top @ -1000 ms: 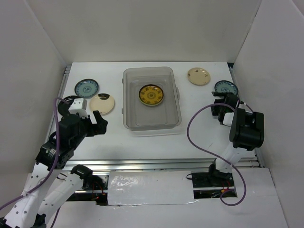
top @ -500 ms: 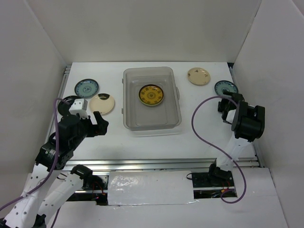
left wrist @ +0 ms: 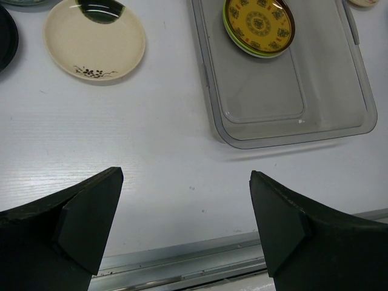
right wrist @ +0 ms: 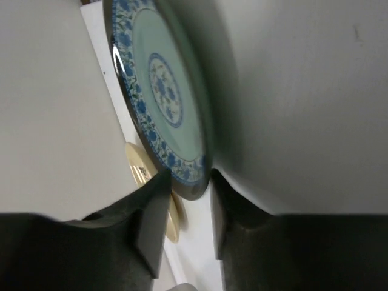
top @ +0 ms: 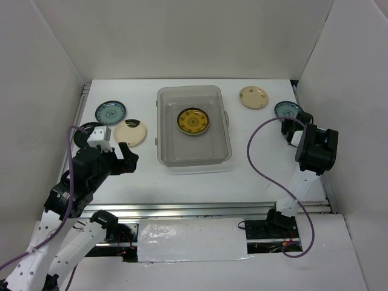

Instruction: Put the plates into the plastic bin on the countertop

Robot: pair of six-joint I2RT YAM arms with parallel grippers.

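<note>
My right gripper (right wrist: 188,182) is shut on the near rim of a blue-patterned plate (right wrist: 160,91), which sits at the far right of the countertop (top: 182,182) beside the wall, where the top view also shows this plate (top: 286,110). The plastic bin (top: 194,150) stands at centre back. It holds a yellow-and-black plate (top: 193,121) stacked on a lime green plate (left wrist: 233,37). My left gripper (left wrist: 185,176) hangs open over bare white surface near the front left. A cream plate with a dark mark (top: 130,132) lies beyond it.
A second blue-patterned plate (top: 111,111) and a black plate (top: 85,130), partly behind my left arm, lie at the far left. A cream floral plate (top: 253,97) sits right of the bin. A metal rail (left wrist: 182,260) runs along the near edge. White walls enclose three sides.
My right arm reached back toward the right-hand blue-patterned plate and its fingers closed onto the rim. The left arm barely moved and stays open.
</note>
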